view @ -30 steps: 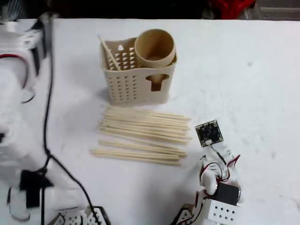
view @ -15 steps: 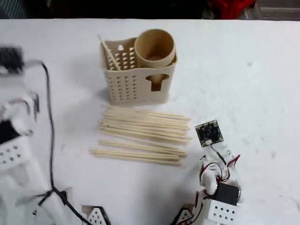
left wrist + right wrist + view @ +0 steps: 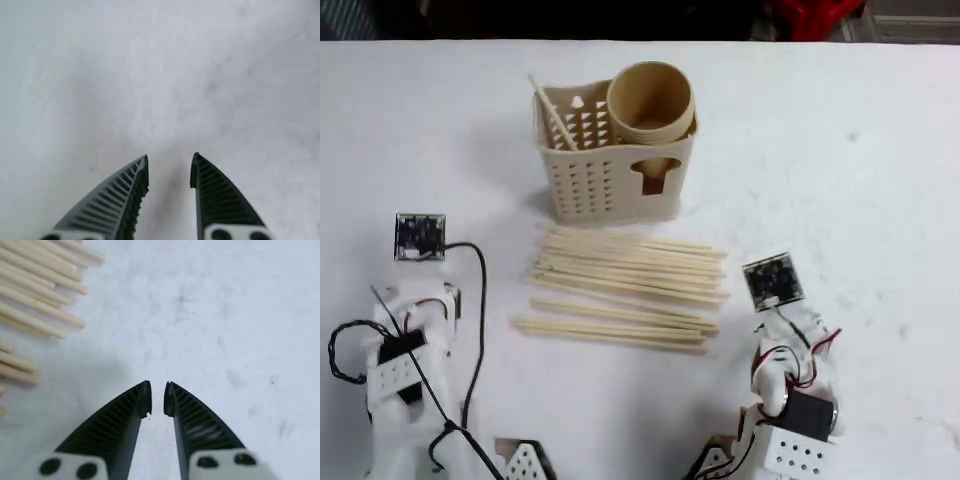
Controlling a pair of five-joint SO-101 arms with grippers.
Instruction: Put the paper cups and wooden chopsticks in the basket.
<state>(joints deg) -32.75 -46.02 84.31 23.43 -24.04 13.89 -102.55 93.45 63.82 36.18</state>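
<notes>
A beige perforated basket (image 3: pixel 610 185) stands at the table's far middle. Inside it a paper cup (image 3: pixel 650 100) sits upright, with one wooden chopstick (image 3: pixel 552 112) leaning beside it. Several more wooden chopsticks (image 3: pixel 625 290) lie in a loose pile on the table in front of the basket; their ends (image 3: pixel 35 295) appear in the right wrist view. My left gripper (image 3: pixel 169 159) hovers over bare table, slightly open and empty. My right gripper (image 3: pixel 157 390) is shut on nothing, just right of the pile. The left arm (image 3: pixel 410 340) sits at the near left, the right arm (image 3: pixel 785 370) at the near right.
The white table (image 3: pixel 840 180) has free room on the right and at the far left. A black cable (image 3: pixel 475 300) loops beside the left arm. Dark objects line the far edge.
The left arm swept in from the left edge and settled folded at the near left of the table. The right arm shifted only slightly. Chopsticks, cup and basket stayed put.
</notes>
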